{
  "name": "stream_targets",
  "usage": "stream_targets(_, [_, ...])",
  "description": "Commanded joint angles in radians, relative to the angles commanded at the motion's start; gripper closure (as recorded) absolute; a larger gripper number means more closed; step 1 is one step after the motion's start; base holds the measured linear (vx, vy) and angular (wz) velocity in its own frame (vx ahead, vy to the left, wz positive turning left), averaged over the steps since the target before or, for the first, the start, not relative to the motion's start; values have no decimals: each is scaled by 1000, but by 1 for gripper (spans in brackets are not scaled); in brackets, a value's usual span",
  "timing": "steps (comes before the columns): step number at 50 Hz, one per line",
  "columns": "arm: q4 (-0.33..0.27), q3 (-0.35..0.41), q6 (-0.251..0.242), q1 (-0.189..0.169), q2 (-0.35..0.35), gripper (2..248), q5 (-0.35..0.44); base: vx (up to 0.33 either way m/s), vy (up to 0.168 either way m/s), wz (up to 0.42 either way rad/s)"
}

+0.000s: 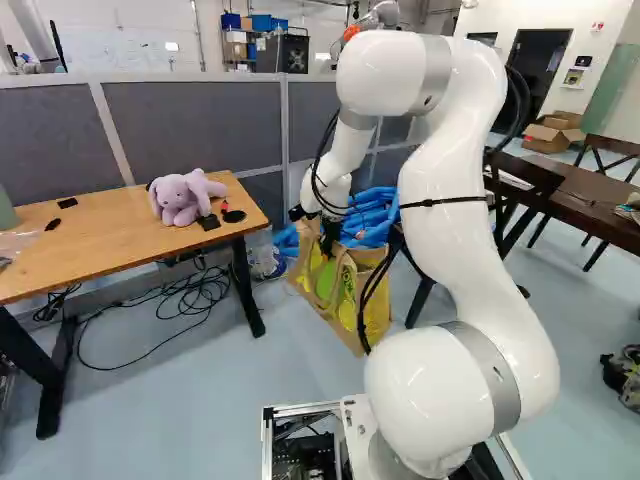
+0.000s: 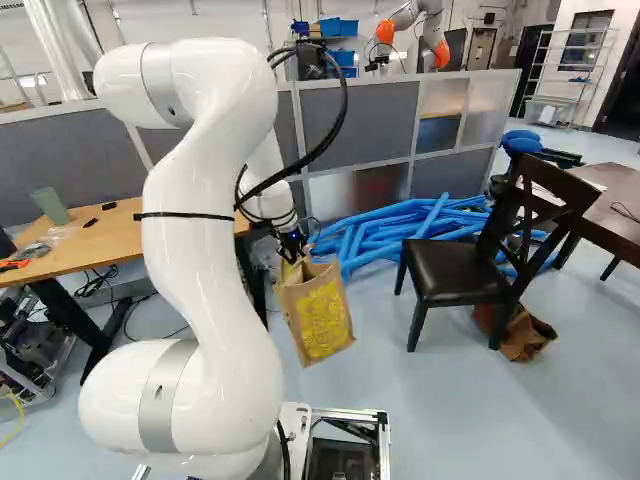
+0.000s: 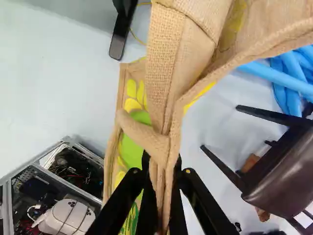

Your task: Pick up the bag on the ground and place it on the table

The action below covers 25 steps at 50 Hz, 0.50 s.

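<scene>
My gripper (image 1: 330, 232) is right of the wooden table (image 1: 110, 245) in the left base view, at about tabletop height. Below it hangs the tan and yellow bag (image 1: 376, 305), slightly tilted and seemingly off the floor. From the other side, the right base view has the gripper (image 2: 291, 243) at the top of the bag (image 2: 322, 318). In the wrist view the gripper (image 3: 162, 169) is shut on the bag's gathered tan handles (image 3: 166, 78), which run between both black fingers. The bag's lower part is partly hidden behind the handles.
A purple plush toy (image 1: 183, 198) and small black items lie near the table's right end. Cables (image 1: 190, 295) trail on the floor beneath. Blue tubes (image 2: 400, 228) are heaped behind the bag, and a dark chair (image 2: 460, 270) stands to its right. Another robot (image 2: 415, 25) stands beyond the partition.
</scene>
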Motion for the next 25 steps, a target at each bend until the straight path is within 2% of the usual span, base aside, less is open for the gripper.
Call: stream_targets(25, [126,25,0,3,83,227,-71,0,0,0])
